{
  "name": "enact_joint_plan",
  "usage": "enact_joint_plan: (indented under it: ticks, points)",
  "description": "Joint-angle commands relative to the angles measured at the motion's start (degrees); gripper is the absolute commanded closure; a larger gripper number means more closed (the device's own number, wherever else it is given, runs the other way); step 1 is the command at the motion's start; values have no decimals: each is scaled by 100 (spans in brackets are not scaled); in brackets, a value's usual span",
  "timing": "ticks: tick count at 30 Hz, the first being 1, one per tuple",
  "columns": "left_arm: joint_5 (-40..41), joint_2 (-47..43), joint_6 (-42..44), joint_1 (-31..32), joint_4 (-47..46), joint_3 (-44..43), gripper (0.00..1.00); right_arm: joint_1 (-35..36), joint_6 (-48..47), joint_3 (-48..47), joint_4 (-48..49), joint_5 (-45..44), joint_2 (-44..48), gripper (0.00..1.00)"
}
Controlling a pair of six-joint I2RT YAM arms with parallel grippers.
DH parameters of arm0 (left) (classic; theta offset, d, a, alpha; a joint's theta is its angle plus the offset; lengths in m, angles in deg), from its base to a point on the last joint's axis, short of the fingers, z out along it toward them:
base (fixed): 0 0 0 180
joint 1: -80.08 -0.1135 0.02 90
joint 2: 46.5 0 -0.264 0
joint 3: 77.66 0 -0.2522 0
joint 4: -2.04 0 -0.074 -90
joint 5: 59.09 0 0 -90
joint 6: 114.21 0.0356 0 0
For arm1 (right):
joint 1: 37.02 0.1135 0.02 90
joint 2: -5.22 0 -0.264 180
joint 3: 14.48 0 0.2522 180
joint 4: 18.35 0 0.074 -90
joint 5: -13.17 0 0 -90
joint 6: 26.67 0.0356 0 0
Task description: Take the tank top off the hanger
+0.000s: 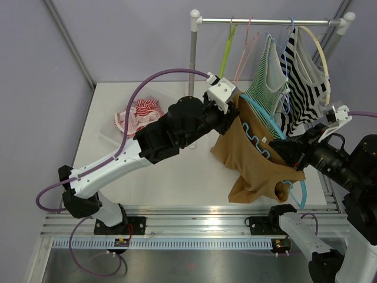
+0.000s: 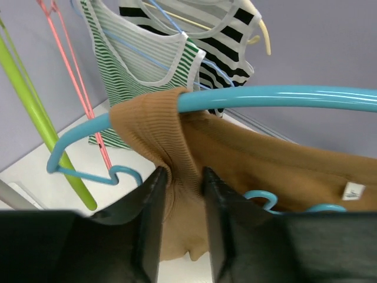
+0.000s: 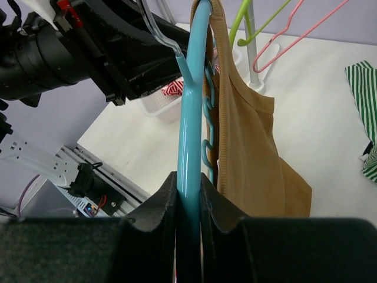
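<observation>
From the top, the left gripper (image 1: 234, 112) reaches across the white table (image 1: 177, 177) to the upper edge of the brown tank top (image 1: 253, 159). The tank top hangs on a blue hanger (image 1: 266, 121), up in the air over the right side of the table and in front of the rail (image 1: 265, 22). The right gripper (image 1: 287, 158) is partway along the hanger's bar. On the rail hang a green striped top (image 1: 268, 82), a black and white striped top (image 1: 306, 88), a green hanger (image 1: 227, 53) and a pink hanger (image 1: 244, 53). A clear box (image 1: 118, 132) with red and white cloth sits at the back left of the table. From the left wrist, the two black fingers (image 2: 150, 224) squeeze a fold of the brown strap between them. The strap loops over the blue hanger's bar just above the fingers. The striped tops hang behind. From the right wrist, the jaws are pressed tight on the blue hanger's bar. The brown tank top hangs on the right side of that bar. The left arm is just past the hanger's far end.
</observation>
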Motion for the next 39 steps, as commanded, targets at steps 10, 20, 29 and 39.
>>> enact_joint_plan:
  ticks: [10, 20, 29, 39]
  points:
    - [1255, -495, 118, -39, -595, 269, 100, 37, -127, 716, 803, 565, 80, 100]
    - [3331, -1259, -1329, -890, 176, 1086, 100, 36, -619, 1217, 935, 1242, 273, 100]
    - [2735, -1770, -2526, -2297, 1522, 1588, 100, 36, -717, 1699, 1576, 1594, 431, 100]
    - [232, -2200, -2405, -2896, 822, 2350, 100, 36, 222, 2517, 3864, 2103, 616, 100]
